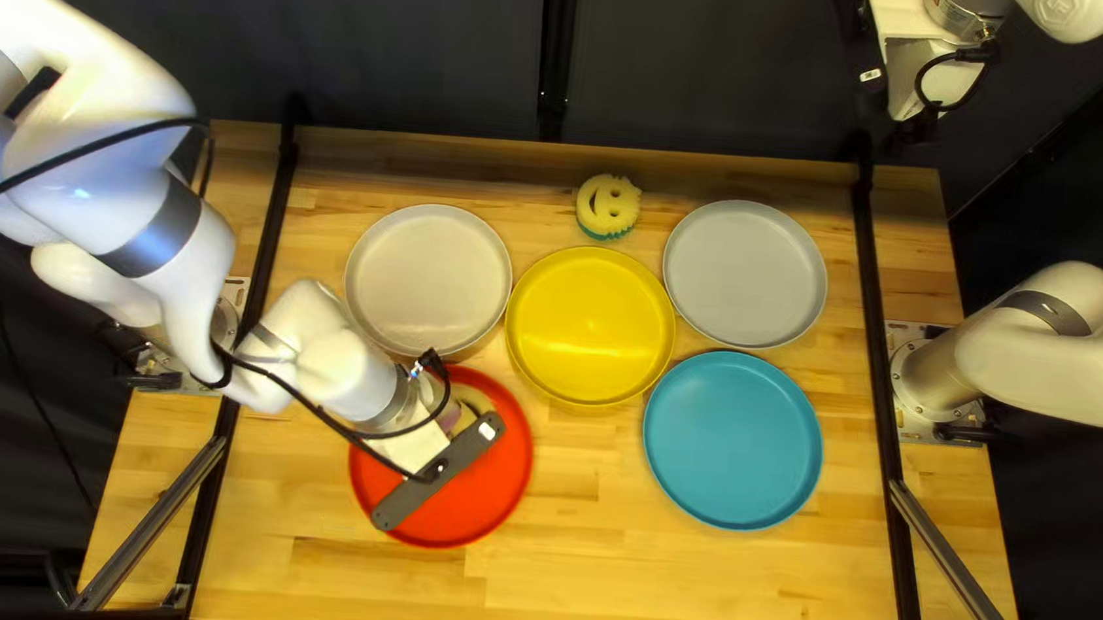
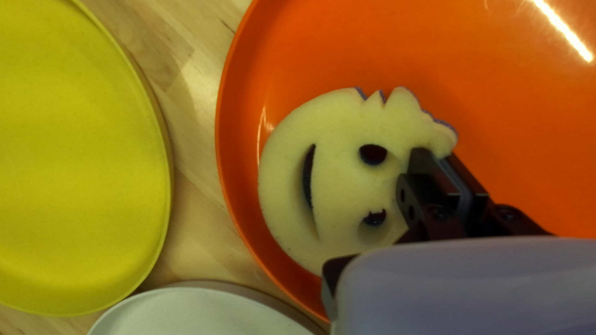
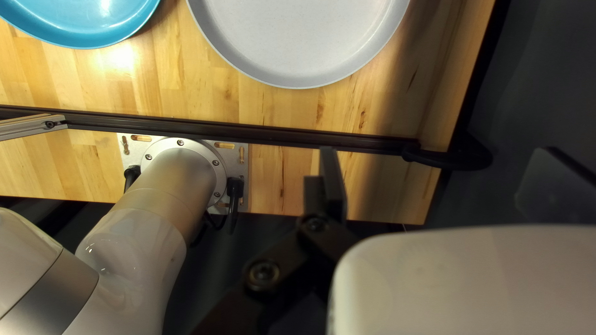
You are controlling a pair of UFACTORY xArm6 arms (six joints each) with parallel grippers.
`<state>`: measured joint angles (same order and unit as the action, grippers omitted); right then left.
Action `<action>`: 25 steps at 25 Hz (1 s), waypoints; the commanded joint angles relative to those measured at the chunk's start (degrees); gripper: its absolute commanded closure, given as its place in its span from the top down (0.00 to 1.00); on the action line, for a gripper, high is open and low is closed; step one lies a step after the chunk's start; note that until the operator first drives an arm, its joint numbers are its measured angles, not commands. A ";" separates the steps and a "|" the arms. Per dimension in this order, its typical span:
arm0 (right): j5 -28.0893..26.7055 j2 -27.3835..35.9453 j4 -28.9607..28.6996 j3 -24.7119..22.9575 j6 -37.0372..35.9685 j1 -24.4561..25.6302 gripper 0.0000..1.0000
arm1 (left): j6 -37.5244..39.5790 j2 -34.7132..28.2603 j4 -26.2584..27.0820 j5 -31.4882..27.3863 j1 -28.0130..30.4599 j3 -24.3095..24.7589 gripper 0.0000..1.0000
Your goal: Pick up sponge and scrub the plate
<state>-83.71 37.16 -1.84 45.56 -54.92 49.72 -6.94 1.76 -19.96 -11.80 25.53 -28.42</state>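
Left claw (image 2: 434, 155) is narrow, pinched on the notched edge of the smiley sponge (image 2: 341, 180). Most of the sponge sticks out to one side of the claw, over the red plate (image 2: 347, 49). Can't tell from here if it's pressing on the plate or just above it.

Step in hand, my read: scrubbing, at or near the start. Purple backing peeks out on the side away from the wrist camera, so the scrub face is probably toward the plate. Good.

To do it well:
- Come down until the sponge just flexes, no more. Grip is only at one edge, so hard pressure could fold it or peel it out of the claw.
- Stroke from the claw across the wide bare side of the plate. Sponge sits close to the rim on the yellow plate (image 2: 81, 161) side, so go short that way.
- Light and even. Nothing pins the plate, so it may skate on the bench (image 2: 192, 68) and bump the white plate (image 2: 205, 310).
- Claw tips shouldn't scrape the plate.

Right claw (image 3: 437, 155) is wide, nothing in it, well apart from the work. Leave it parked.
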 commanded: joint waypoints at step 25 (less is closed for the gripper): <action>0.00 0.00 0.00 0.00 0.00 0.00 1.00 | -6.91 -0.07 3.00 0.75 -3.25 -0.15 0.00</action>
<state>-83.71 37.16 -1.84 45.56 -54.92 49.72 -16.46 0.35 -15.17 -11.09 20.79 -27.33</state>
